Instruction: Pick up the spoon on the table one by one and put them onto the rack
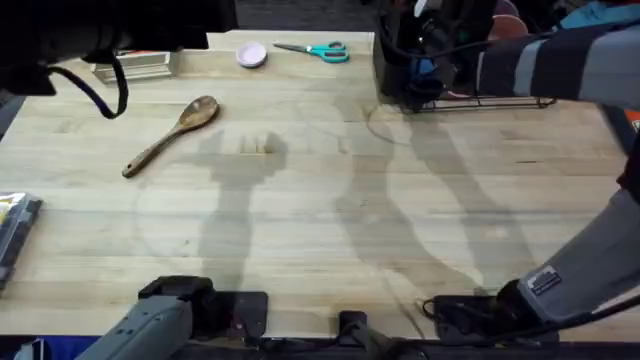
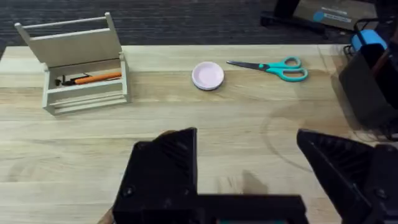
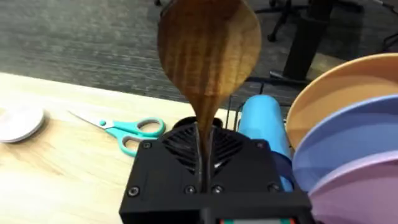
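The held spoon hides its handle inside the right end effector; the plates run off the edge.

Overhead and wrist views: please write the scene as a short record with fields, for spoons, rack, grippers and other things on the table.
spoon held: bowl up, handle clamped in the right gripper, over the rack
spoon on table, lying flat, left part of the table
rack, far right; plates stand in it
left gripper, open, holding nothing
scissors, far edge
small pink dish, beside the scissors
beige box, far left
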